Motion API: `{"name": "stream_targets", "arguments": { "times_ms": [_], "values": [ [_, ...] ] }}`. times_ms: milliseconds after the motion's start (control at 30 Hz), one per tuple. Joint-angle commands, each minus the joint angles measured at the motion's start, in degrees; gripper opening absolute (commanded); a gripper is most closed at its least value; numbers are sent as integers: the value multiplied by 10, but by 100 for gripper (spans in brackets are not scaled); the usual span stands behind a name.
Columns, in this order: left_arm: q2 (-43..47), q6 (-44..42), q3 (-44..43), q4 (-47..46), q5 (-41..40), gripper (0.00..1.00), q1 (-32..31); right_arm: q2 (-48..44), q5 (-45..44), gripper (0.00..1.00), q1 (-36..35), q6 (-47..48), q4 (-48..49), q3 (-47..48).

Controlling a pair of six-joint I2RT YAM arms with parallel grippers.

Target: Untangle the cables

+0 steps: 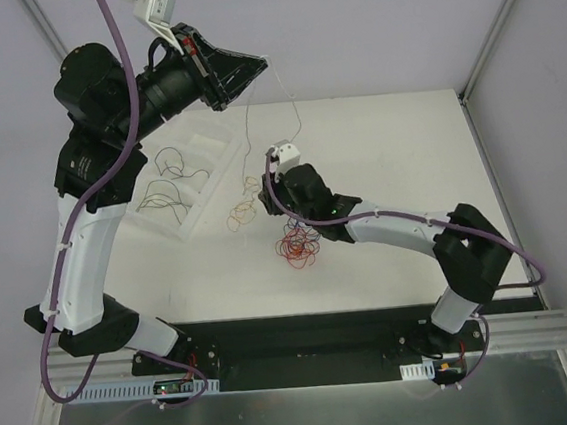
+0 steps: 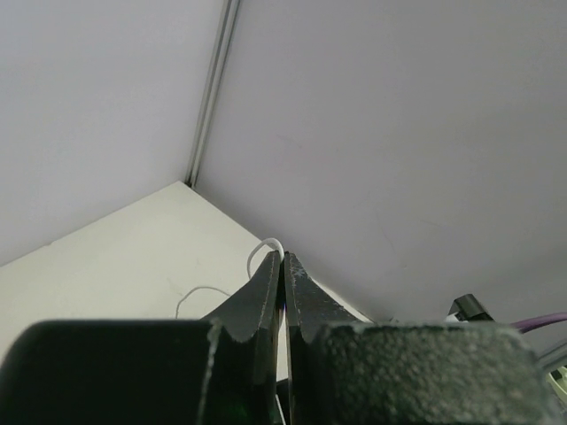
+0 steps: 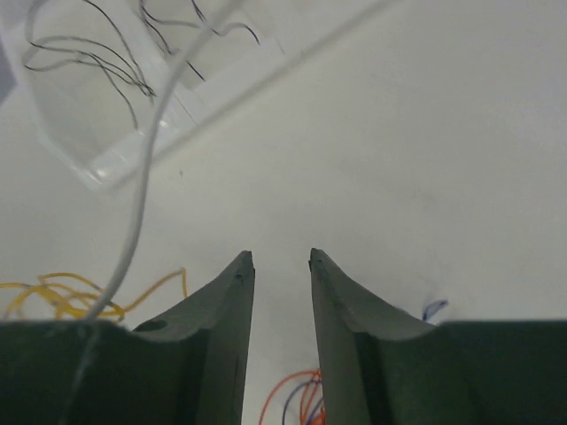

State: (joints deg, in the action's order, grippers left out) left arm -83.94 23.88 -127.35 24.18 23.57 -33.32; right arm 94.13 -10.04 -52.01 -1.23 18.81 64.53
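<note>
you have the widest stretch of bare table on the right and toward the far edge, where the top meets the back wall and the right-hand wall. the left side is tighter: the clear tray lies at a slant there, with its near-right corner close to the right gripper. your left gripper is raised high above the far-left part of the table, up by the back wall, and it is clenched on a white wire that loops just over its tips. from there the white wire hangs down toward the table, so its long axis is close to vertical, and in the right wrist view it passes left of the left finger, outside the jaws. you cannot tell where its lower end lies. your right gripper sits low over the middle of the table, pointing toward the tray, its jaws parted by a narrow gap with nothing between them. the tangle of red and orange loops lies just beside it on the near side, with no clear axis. the yellow wires lie between the tangle and the tray, and black wires curl inside the tray.
</note>
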Motion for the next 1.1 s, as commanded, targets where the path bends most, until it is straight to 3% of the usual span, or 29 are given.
{"name": "stream_targets", "arguments": {
  "times_ms": [0,333,533,733,1000,1067],
  "values": [
    [0,13,-15,-28,16,0,2,-46,-77,37,6,-59,-26,-36],
    [0,3,11,-28,-1,0,5,-317,-13,69,3,-9,-210,-131],
    [-9,10,12,-28,6,0,5,-374,62,79,-12,33,-250,-74],
    [-6,13,12,-28,9,0,5,-340,94,83,-32,58,-212,2],
    [-2,20,10,-28,23,0,6,-215,77,82,-38,86,-176,129],
    [-3,23,4,-28,30,0,6,-186,37,81,-38,88,-153,142]
  ]
}}
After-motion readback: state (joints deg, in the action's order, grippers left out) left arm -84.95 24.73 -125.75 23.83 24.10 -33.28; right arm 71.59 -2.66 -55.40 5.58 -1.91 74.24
